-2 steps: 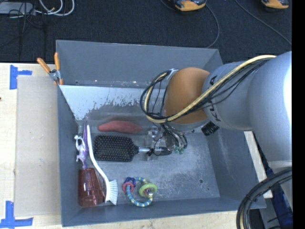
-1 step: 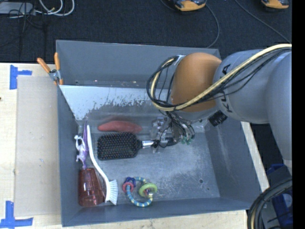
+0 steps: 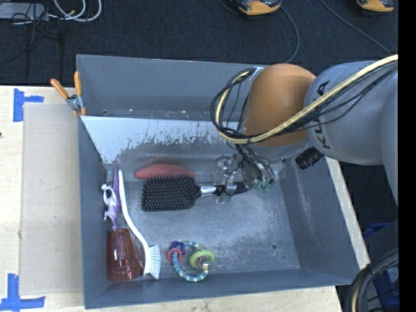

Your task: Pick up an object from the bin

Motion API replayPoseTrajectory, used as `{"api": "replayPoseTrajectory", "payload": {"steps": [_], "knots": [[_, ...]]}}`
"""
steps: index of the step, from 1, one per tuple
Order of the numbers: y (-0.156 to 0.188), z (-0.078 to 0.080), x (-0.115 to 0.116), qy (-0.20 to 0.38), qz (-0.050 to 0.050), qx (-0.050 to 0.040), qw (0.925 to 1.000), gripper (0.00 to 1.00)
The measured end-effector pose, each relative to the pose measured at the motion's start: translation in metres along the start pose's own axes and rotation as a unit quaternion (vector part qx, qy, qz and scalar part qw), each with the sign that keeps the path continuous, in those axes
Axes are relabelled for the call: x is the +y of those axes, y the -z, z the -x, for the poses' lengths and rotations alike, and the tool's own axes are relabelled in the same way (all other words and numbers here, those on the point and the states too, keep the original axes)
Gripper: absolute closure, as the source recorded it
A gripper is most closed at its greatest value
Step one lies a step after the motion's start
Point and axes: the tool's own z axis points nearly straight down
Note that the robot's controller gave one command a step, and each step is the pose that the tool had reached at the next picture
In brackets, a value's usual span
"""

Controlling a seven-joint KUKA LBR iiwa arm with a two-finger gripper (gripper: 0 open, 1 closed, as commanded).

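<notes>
One black hairbrush (image 3: 169,194) lies flat in the middle of the grey bin (image 3: 286,233), handle pointing right, and my gripper (image 3: 229,186) sits low right at that handle's tip. Open or clamped there? I cannot tell. The brush rests on the floor, so I judge the lift is all still to do. A red oval thing (image 3: 164,171) lies just behind it, a white dish brush (image 3: 133,229) to its left, and a ring toy (image 3: 192,262) at the front.

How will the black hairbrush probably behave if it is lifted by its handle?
The black plastic bristled hairbrush looks rigid, so it should not flop. Its broad head sits far from the thin handle, so it may droop head-down. Lying flat, it seems unlikely to roll.
</notes>
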Motion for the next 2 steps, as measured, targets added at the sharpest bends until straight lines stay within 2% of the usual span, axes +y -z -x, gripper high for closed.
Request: {"api": "replayPoseTrajectory", "payload": {"steps": [1,2], "knots": [[-0.005,0.007,0.007,0.006,-0.001,0.0045,1.0,1.0],[0.053,0.003,0.002,0.001,0.0,0.0045,1.0,1.0]]}}
